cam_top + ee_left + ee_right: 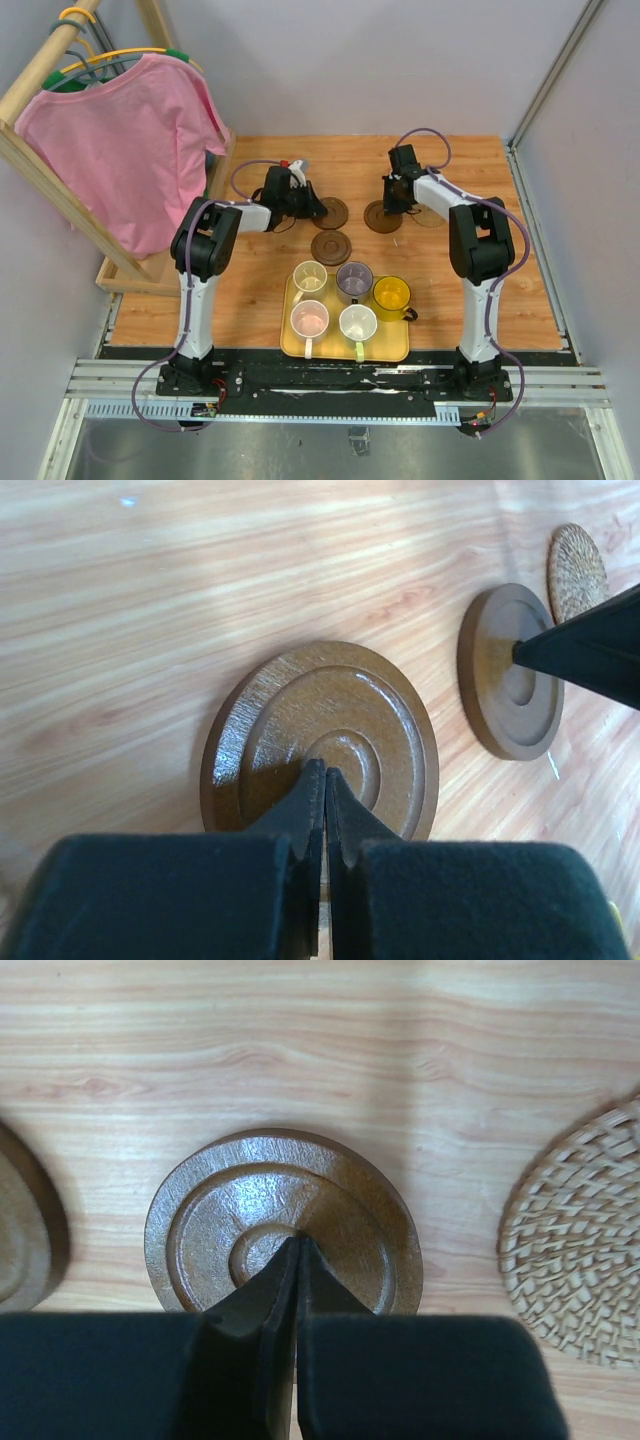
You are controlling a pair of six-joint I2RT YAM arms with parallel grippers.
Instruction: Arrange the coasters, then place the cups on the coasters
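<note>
- Top view: the left fingers (310, 205) are pressed shut and hold nothing. Their tips are at the left dark coaster (338, 213), towards the far middle of the wooden surface (480, 290).
- The right fingers (392, 208) are also shut and empty, pointing down on the right dark coaster (375, 222), just beside the left one.
- A third dark coaster (331, 246) lies alone, nearer the arms, between that pair and the yellow tray (385, 350).
- A woven tan coaster (432, 214) shows partly, beside the right arm.
- On the tray stand the pale yellow cup (309, 277), purple-grey cup (354, 280), amber cup (391, 294), pink cup (309, 319) and whitish-green cup (358, 323).
- A pink shirt (130, 150) hangs on a wooden rack (120, 265) at the far left.
- Left wrist view: the left fingers (305, 805) are closed flat together, with their tips at the centre rings of the left dark coaster (290, 720). To the right, the tip of the right fingers (585, 650) meets the right dark coaster (500, 700), and the woven tan coaster (577, 570) lies beyond it.
- Right wrist view: the right fingers (280, 1280) are closed together, with their tips at the middle of the right dark coaster (240, 1210). The woven tan coaster (580, 1260) lies apart to one side, and the edge of the left dark coaster (25, 1225) shows on the other.
</note>
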